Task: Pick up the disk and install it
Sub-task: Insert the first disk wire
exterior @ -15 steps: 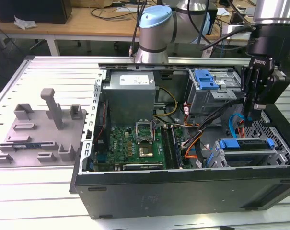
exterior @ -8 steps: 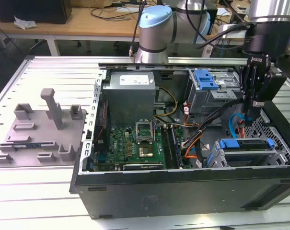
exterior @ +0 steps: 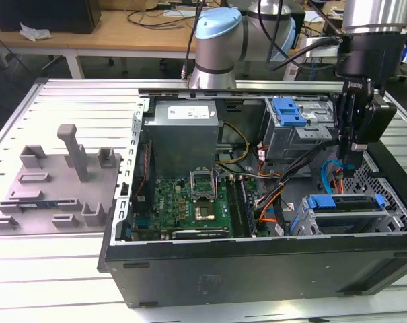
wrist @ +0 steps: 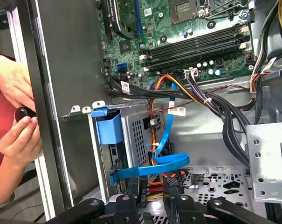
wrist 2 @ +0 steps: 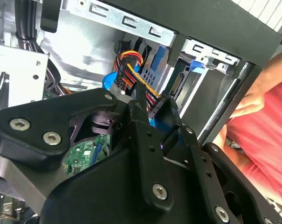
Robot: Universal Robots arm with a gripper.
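Note:
The disk (exterior: 344, 202), silver with a bright blue bracket, lies in the drive cage at the corner of the open computer case (exterior: 257, 262), on the exterior view's right. Its blue bracket end (wrist: 108, 129) shows in the first wrist view. My gripper (exterior: 348, 167) hangs just above and behind the disk, down among the cables. In the second wrist view the black fingers (wrist 2: 137, 100) close on a black cable connector (wrist 2: 155, 106) with coloured wires. A flat blue data cable (wrist: 154, 164) loops beside it.
A person's hands (wrist: 15, 116) hold a small black thing beyond the case wall near the drive cage, a red sleeve (wrist 2: 266, 140) close by. Inside the case are the grey power-supply box (exterior: 183, 131), the motherboard (exterior: 190, 202) and a blue latch (exterior: 288, 111). A grey fixture (exterior: 55, 182) stands on the exterior view's left.

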